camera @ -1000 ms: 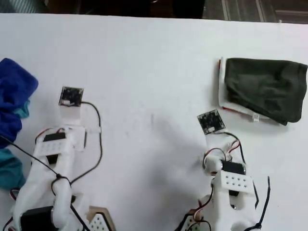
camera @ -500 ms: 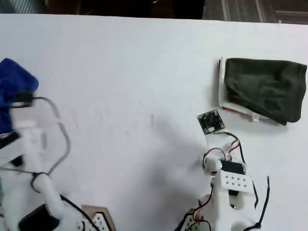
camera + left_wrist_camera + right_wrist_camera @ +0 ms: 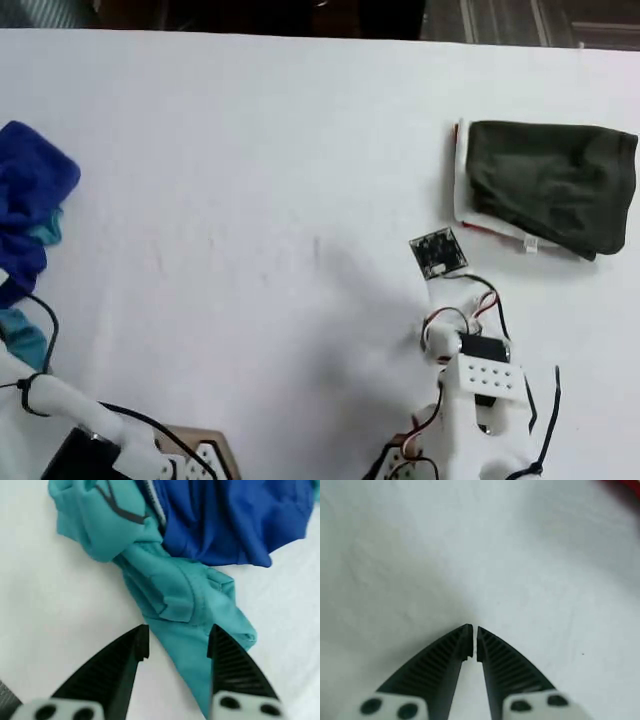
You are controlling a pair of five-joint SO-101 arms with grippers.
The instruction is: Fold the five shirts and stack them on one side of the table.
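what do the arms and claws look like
Both arms are white plastic with black motors. The right arm has a white plate dotted with holes, red-and-white wires, a black cable and a small black square board. The left arm trails thin black cables. The left claw and right claw have black ribbed fingers on white bases.

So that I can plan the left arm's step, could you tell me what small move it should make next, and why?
Probably lower the left gripper and close it on the teal shirt: its jaws stand open over an end of that crumpled, unfolded cloth, which lies against the blue shirt. The right gripper is shut over bare table.
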